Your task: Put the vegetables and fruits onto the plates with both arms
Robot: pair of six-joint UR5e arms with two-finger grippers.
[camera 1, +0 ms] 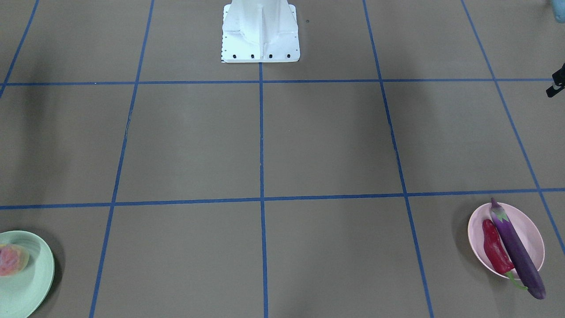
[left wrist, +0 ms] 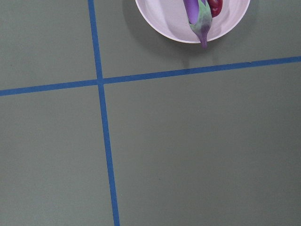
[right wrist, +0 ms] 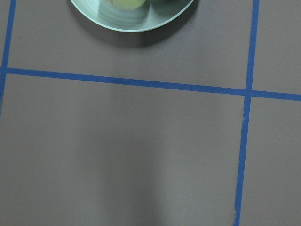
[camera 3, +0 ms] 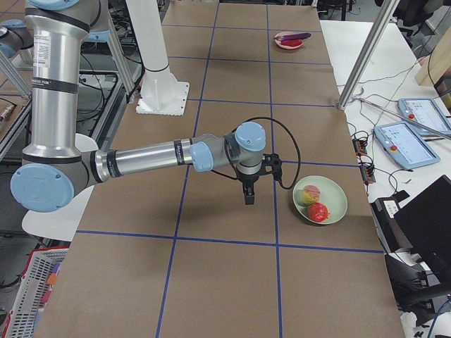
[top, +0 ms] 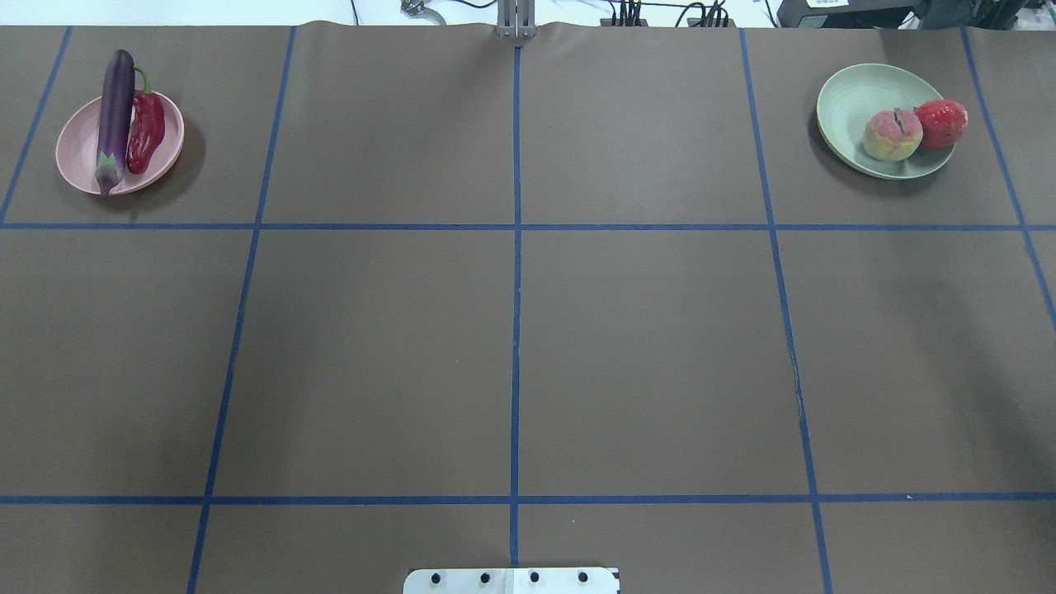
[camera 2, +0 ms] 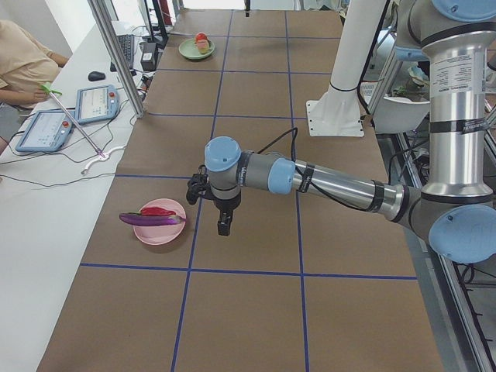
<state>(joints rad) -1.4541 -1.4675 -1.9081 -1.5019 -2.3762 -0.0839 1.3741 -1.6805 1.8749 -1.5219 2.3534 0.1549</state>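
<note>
The pink plate (top: 78,153) at the far left holds the purple eggplant (top: 114,111) and the red chili pepper (top: 146,132) side by side. The eggplant's tip overhangs the rim. The mint green plate (top: 858,91) at the far right holds the peach (top: 892,134) and the red pomegranate-like ball (top: 942,122). My left gripper (camera 2: 223,227) hangs above the table beside the pink plate (camera 2: 159,231), empty. My right gripper (camera 3: 249,198) hangs beside the green plate (camera 3: 331,201), empty. I cannot tell whether either is open or shut. The left wrist view shows the eggplant's cap (left wrist: 201,21).
The white base block (top: 511,580) stands at the near middle edge. Blue tape lines divide the brown table. Metal frame poles (camera 2: 116,58), tablets (camera 2: 97,103) and a seated person (camera 2: 23,62) are on the operators' side. A laptop (camera 3: 423,225) sits past the green plate.
</note>
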